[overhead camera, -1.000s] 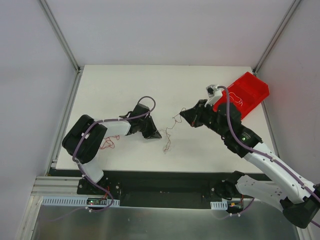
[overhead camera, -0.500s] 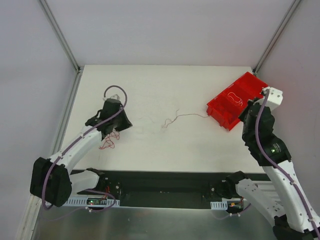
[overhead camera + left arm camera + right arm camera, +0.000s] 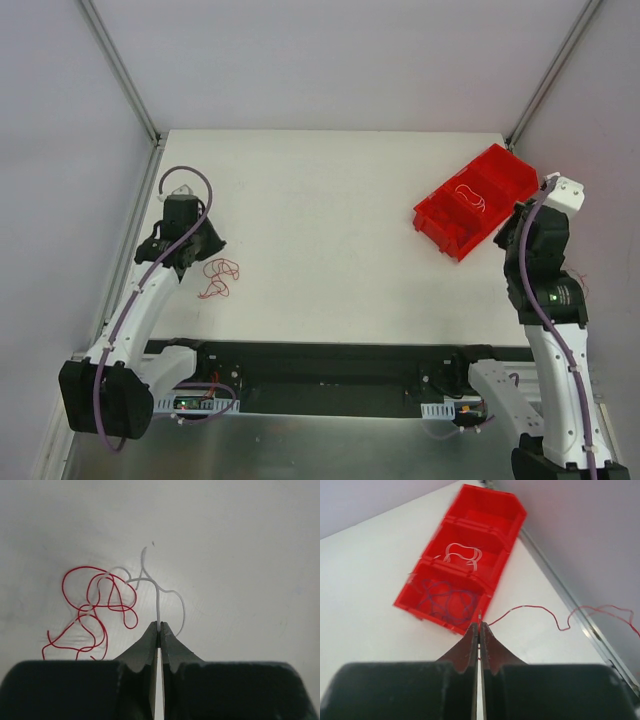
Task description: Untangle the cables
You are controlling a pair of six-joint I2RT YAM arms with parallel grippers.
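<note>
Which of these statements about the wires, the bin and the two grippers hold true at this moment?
1. The left gripper is shut on a thin white wire. True.
2. The middle compartment of the red plastic three-compartment bin holds blue wires. False: it holds whitish wires; the blue wires lie in the end compartment nearest the right wrist camera.
3. The right gripper is shut on a thin red wire. True.
4. The tangle of red wires lies inside the bin. False: it lies on the white table, beside the left gripper.
</note>
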